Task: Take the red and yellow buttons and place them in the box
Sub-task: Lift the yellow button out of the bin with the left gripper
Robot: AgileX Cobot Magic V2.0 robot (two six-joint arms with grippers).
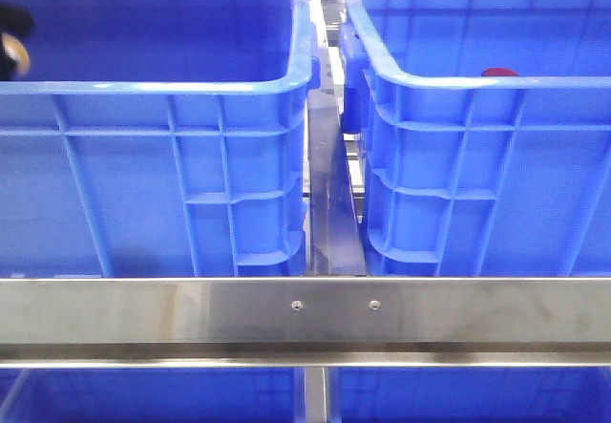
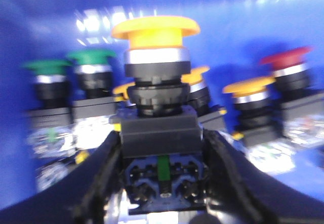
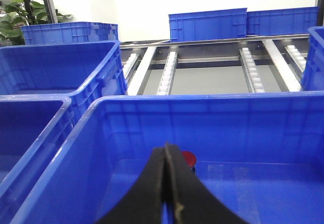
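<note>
My left gripper (image 2: pixel 161 139) is shut on the black base of a yellow button (image 2: pixel 156 29) with a wide mushroom cap, held up near the rim of the left blue crate (image 1: pixel 162 87). More buttons stand behind it: yellow ones (image 2: pixel 249 87), a red one (image 2: pixel 286 58) and green ones (image 2: pixel 91 57). In the front view only a dark bit of that gripper (image 1: pixel 11 41) shows at the crate's left edge. My right gripper (image 3: pixel 166 150) is shut on nothing and hangs over the right blue crate (image 3: pixel 202 105). A single red button (image 3: pixel 189 158) lies on that crate's floor just beyond the fingertips; its cap (image 1: pixel 498 72) peeks over the rim.
A steel rail (image 1: pixel 305 310) runs across in front of both crates, with a narrow gap (image 1: pixel 329 184) between them. Beyond the right crate lie roller tracks (image 3: pixel 167 72) and more blue crates (image 3: pixel 207 26). Other crates sit below the rail (image 1: pixel 143 394).
</note>
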